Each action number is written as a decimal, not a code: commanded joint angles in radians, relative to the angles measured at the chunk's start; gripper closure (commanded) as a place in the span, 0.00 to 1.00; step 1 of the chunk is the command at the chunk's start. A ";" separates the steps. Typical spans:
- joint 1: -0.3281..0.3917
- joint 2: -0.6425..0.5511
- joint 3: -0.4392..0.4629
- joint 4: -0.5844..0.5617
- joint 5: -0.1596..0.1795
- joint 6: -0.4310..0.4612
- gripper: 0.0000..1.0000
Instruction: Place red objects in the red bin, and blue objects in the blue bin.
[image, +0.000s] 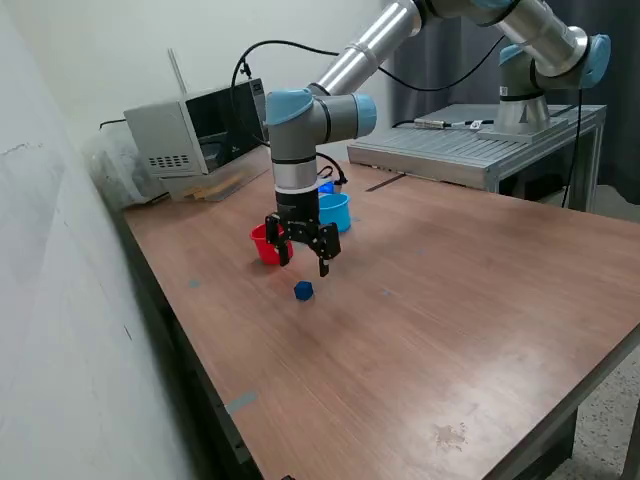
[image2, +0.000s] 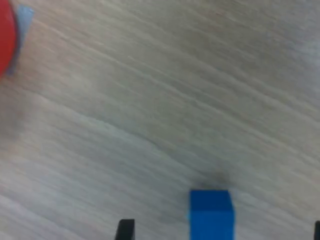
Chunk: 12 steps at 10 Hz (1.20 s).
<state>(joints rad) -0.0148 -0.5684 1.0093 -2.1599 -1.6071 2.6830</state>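
Observation:
One dark blue cube (image: 304, 290) lies on the wooden table, just in front of my gripper (image: 303, 256). The gripper hangs a little above the table, open and empty. The red cup (image: 263, 244) stands right behind it on the exterior view's left, partly hidden by the fingers. The light blue cup (image: 336, 212) stands behind the wrist on the exterior view's right. In the wrist view the blue cube (image2: 211, 214) lies between the dark fingertips (image2: 125, 229), and the red cup's edge (image2: 6, 42) shows in a corner. No red cubes and no second blue cube are in view.
A grey box device (image: 190, 130) and a clear bag stand at the table's back on the exterior view's left. A metal grating platform (image: 470, 145) with the arm's base stands at the back right. A small blue part is fixed to my wrist.

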 joint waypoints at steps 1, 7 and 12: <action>0.007 -0.001 -0.003 0.005 0.022 -0.029 0.00; 0.007 0.050 -0.052 0.003 0.024 -0.029 0.00; 0.006 0.070 -0.064 0.003 0.016 -0.029 0.00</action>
<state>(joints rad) -0.0091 -0.5011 0.9489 -2.1568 -1.5870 2.6538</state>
